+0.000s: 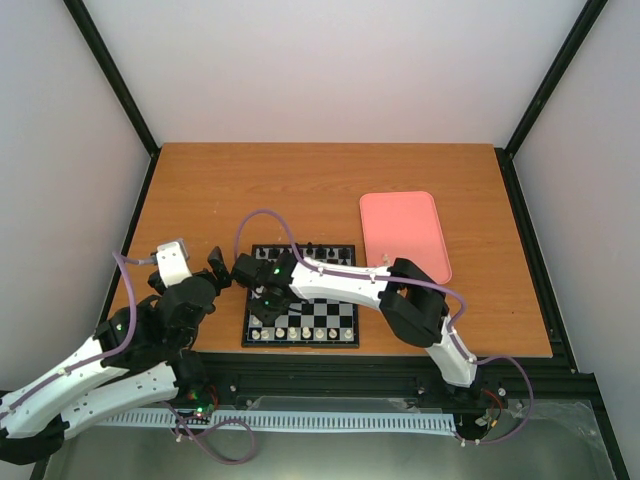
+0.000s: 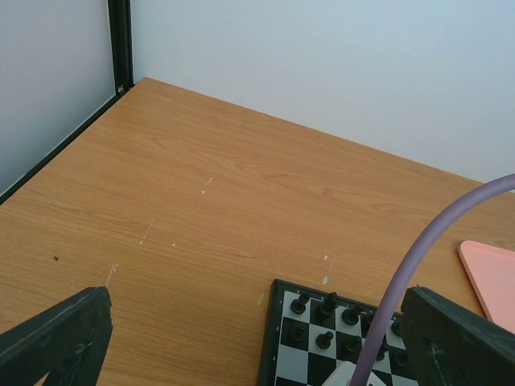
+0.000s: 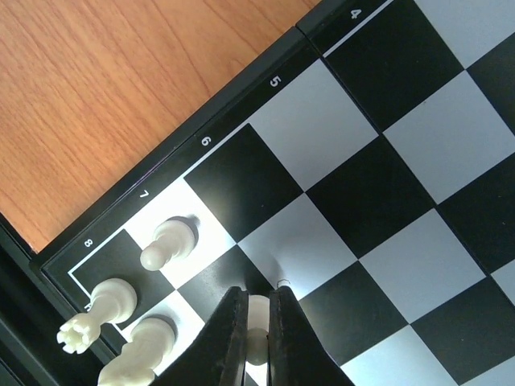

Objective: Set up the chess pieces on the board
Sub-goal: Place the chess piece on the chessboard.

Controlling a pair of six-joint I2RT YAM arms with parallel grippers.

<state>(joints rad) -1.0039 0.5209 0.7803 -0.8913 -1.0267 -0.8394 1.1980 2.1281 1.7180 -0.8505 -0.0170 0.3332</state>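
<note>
The board (image 1: 247, 330) lies at the table's near middle. Cream-white chess pieces (image 1: 300, 332) line its near rows and black pieces (image 1: 315, 248) its far rows. My right gripper (image 1: 268, 296) reaches over the board's near left part. In the right wrist view it (image 3: 257, 296) is shut on a cream pawn (image 3: 257, 323) over a black square by the rank 7 mark. I cannot tell if the pawn touches the board. Another pawn (image 3: 167, 244), a rook (image 3: 96, 310) and a knight (image 3: 137, 358) stand beside it. My left gripper (image 1: 215, 268) is open and empty left of the board.
A pink tray (image 1: 404, 234) lies right of the board and shows in the left wrist view (image 2: 492, 277). That view also has the board's corner (image 2: 269, 338) with black pieces (image 2: 326, 304), a purple cable (image 2: 418, 257), and my left gripper (image 2: 256, 322) wide open.
</note>
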